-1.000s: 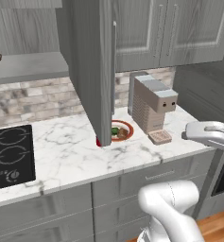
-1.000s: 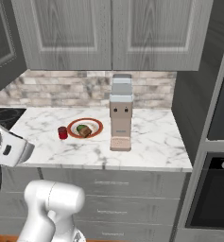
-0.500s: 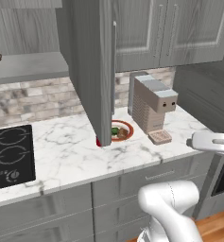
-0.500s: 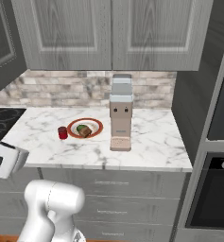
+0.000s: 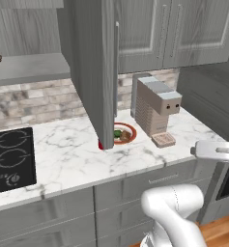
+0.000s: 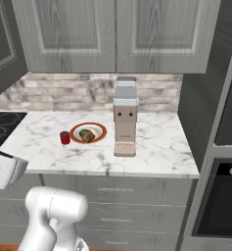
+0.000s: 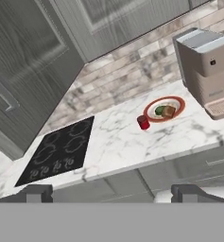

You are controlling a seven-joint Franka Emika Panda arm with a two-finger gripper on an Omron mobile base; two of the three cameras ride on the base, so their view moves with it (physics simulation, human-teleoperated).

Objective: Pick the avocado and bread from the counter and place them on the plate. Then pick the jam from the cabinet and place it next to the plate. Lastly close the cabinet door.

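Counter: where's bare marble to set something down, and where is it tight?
Free: the counter stretch right of the coffee machine, and the wide patch between the cooktop and the jam. Crowded: jam, plate carrying avocado and bread, and machine sit close together; the open cabinet door hangs over that spot.

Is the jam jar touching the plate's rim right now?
Apart. The hand view shows white counter between the jam jar and the plate.
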